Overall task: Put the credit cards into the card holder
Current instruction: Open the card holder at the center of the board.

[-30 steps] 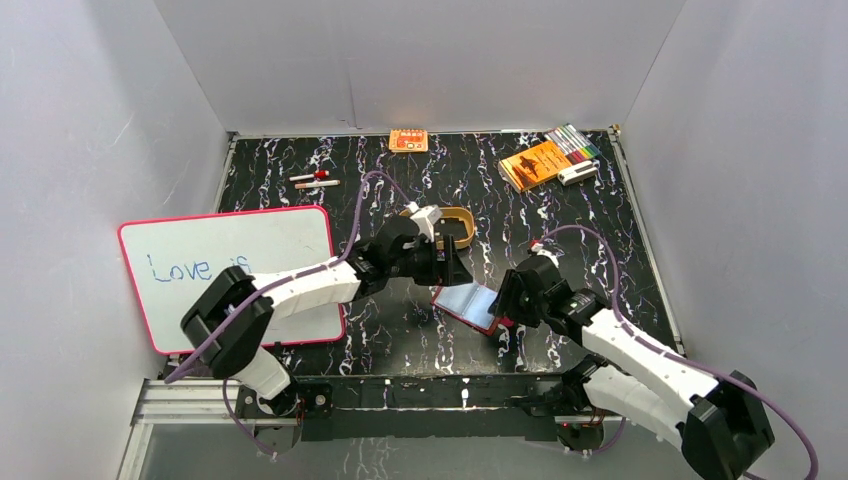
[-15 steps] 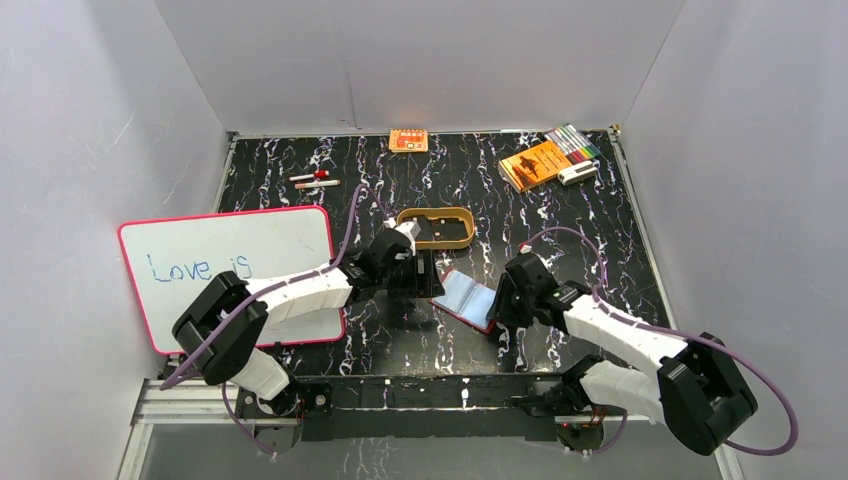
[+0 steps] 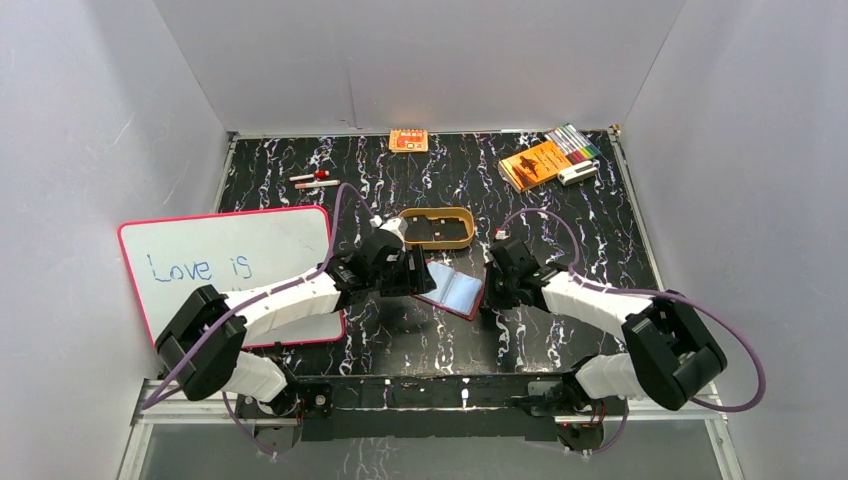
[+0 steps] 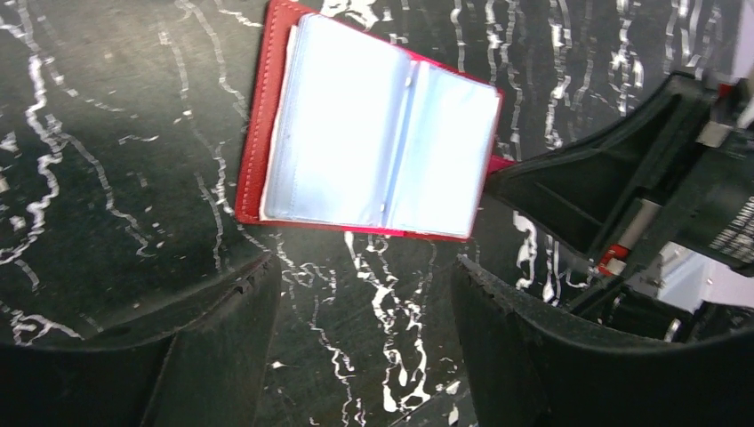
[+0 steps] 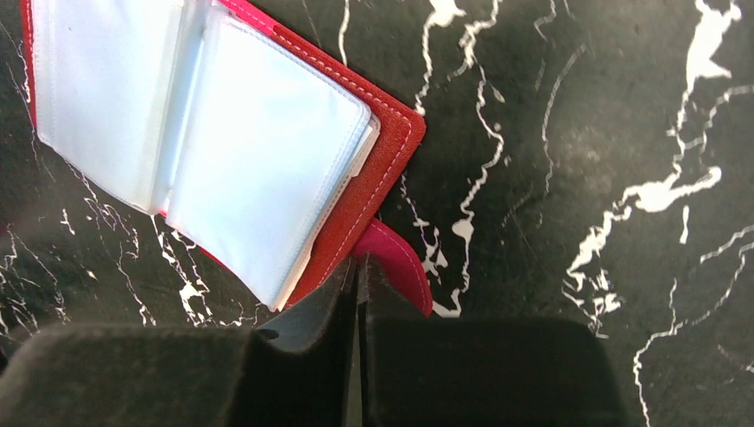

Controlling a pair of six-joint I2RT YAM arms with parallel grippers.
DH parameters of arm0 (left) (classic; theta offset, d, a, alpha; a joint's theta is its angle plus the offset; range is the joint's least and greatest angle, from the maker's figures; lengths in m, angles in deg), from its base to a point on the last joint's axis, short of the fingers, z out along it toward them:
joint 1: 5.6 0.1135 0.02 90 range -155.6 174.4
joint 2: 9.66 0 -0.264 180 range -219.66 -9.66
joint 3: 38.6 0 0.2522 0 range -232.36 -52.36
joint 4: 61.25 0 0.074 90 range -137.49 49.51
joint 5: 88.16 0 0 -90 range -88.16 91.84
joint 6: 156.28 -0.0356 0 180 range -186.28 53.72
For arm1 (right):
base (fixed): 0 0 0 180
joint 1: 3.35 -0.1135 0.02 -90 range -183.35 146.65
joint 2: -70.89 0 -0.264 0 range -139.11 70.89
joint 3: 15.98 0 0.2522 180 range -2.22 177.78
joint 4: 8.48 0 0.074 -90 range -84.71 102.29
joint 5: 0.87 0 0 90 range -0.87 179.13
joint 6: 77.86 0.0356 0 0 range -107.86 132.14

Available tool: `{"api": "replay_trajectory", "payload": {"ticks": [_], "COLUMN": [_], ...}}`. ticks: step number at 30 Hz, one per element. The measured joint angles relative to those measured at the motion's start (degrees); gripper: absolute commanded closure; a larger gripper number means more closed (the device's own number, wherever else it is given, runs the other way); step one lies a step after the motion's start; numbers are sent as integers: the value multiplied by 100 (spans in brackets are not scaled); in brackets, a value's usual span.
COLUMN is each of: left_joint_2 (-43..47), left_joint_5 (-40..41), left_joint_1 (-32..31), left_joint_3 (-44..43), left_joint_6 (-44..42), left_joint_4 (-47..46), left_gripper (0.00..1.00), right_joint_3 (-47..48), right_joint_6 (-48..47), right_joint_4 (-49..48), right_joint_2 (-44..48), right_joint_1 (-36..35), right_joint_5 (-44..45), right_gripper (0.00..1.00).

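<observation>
Between the spread left gripper (image 4: pixel 364 267) and right gripper (image 5: pixel 356 267) pinching its tab (image 5: pixel 402 269), the open card holder (image 3: pixel 452 290) lies crosswise, tab rightward.

The card holder (image 3: pixel 450 290) is lying open mid-tabletop (image 3: pixel 470 180), between the left pincer (image 3: pixel 414 277) on its left and the right pincer (image 5: pixel 357 267), which is meeting the tab on its right edge. An oval tray (image 3: pixel 437 228) is sitting just behind it. A whiteboard (image 3: pixel 235 270) is lying at the left. A packet (image 3: pixel 408 140) is resting at the far edge, and a booklet (image 3: pixel 535 164) and markers (image 3: pixel 575 142) are sitting in the far right corner.
</observation>
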Motion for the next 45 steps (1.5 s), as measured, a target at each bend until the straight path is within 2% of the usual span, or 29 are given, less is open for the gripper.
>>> {"api": "replay_trajectory", "payload": {"ticks": [8,15,24,35,45], "left_joint_2": [-509,-966,-1237,-1528,-1528], "left_joint_5": [444,299,-175,-243,-811], "left_joint_1": [122,378,382,382,413], "left_joint_3": [-310,-494,-643,-728,-595], "left_joint_6": [127,114,17,9,-44], "left_joint_4": [444,306,-66,-15,-415], "left_gripper": [36,35,35,34,48], "right_joint_3": [365,522,560,557,542], "right_joint_6": [-584,-885,-1038,-1093,-1152], "right_joint_4": [-15,2,22,15,-17], "right_joint_2": [-435,-608,-658,-660,-660], "right_joint_1": [0,22,116,188,238], "right_joint_5": [17,-24,-214,-337,-404], "right_gripper": [100,100,100,100,100]}}
